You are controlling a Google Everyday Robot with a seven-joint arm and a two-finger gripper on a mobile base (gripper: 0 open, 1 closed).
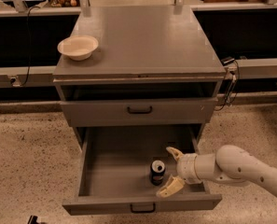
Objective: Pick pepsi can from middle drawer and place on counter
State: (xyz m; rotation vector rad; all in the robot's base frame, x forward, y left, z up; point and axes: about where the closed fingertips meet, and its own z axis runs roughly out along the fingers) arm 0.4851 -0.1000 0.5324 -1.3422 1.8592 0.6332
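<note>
Arm point(243, 167) comes in low from the right, white and rounded, forearm about level, wrist pointing left into the open middle drawer point(114, 171). Gripper point(165, 171) sits over the front right part of the drawer tray, just beside the pepsi can point(157, 171). Its two cream fingers point(171, 186) are spread apart, one toward the back of the drawer and one toward the front panel, with the can's right side at the gap between them; not clamped on it. Can't tell if either fingertip touches the can. Can stands upright on the tray floor, silver top up, near the front, right of centre. Body reads dark, logo hard to make out. Arm is cut off at the right edge, so the shoulder and base are out of view. Wrist and forearm cover part of the drawer's right wall. Counter point(142, 36) above has a cream bowl point(77, 47) at its left edge. Upper drawer point(138, 111) with black handle is closed. Speckled floor point(31, 162) around the cabinet.
</note>
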